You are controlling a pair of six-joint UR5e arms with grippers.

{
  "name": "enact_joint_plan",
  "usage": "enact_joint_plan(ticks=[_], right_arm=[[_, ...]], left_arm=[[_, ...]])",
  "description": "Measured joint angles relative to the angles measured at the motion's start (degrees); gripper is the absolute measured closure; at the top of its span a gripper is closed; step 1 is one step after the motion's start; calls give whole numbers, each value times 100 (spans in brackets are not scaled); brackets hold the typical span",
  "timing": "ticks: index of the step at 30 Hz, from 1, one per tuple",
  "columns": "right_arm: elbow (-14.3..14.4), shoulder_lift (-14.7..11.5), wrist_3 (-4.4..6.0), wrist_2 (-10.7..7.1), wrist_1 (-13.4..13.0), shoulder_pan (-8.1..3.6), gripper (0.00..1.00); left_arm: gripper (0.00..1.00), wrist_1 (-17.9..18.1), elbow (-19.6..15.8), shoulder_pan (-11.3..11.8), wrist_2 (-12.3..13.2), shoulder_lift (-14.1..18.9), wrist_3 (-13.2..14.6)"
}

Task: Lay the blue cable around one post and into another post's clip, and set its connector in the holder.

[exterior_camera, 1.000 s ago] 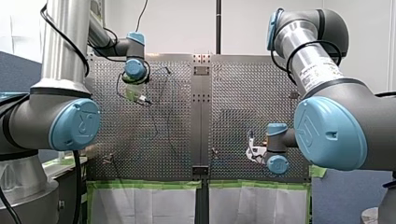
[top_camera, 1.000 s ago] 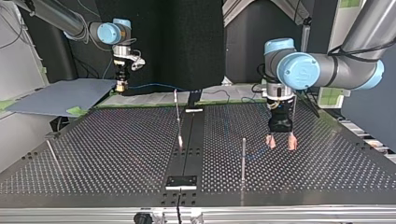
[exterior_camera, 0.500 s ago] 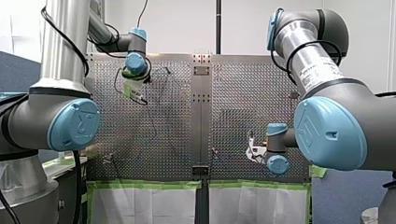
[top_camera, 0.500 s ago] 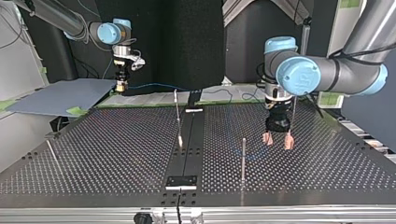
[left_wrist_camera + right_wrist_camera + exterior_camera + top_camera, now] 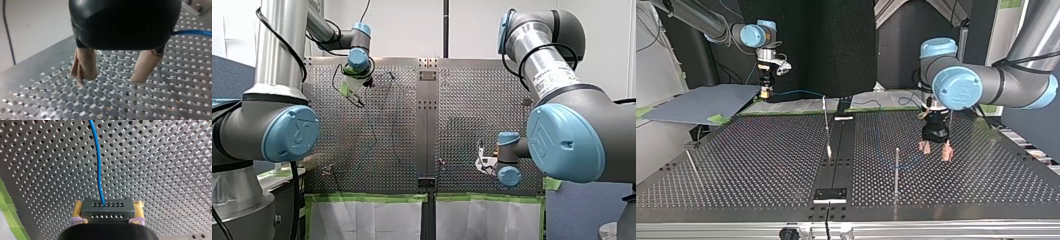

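Since the earlier frames my left arm's wrist had shifted up the front view, toward the far edge of the perforated metal table (image 5: 761,150). My left gripper (image 5: 935,151) hung low over that table, its beige padded fingers (image 5: 85,65) apart and empty. My right gripper (image 5: 765,91), well apart at the opposite edge, was clamped on the connector. A slim upright metal post (image 5: 896,170) stood near my left gripper, judged the nearer for routing. The thin, smooth blue cable (image 5: 192,32) lay outside one left finger, not between them, running away across the holes. The connector (image 5: 107,206) was black, boxy and hole-faced.
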Motion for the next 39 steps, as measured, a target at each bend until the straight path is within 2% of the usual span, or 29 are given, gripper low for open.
enact_joint_plan(ticks=[5,9,18,24,29,36,39], right_arm=[[2,2,0,0,0,0,100],[0,2,0,0,0,0,100],[-1,3,0,0,0,29,100],[-1,3,0,0,-2,34,100],[-2,2,0,0,-8,36,100],[-2,2,0,0,-9,39,100],[-2,3,0,0,-9,41,100]], left_arm=[[0,-258,5,-70,43,-1,266],[0,-316,10,-115,212,-7,490],[0,-44,11,-139,666,-9,929],[0,210,10,-145,943,-5,1038],[0,105,5,-174,829,17,1260],[0,-265,3,-267,420,91,1685],[0,-315,3,-305,259,147,1847]])
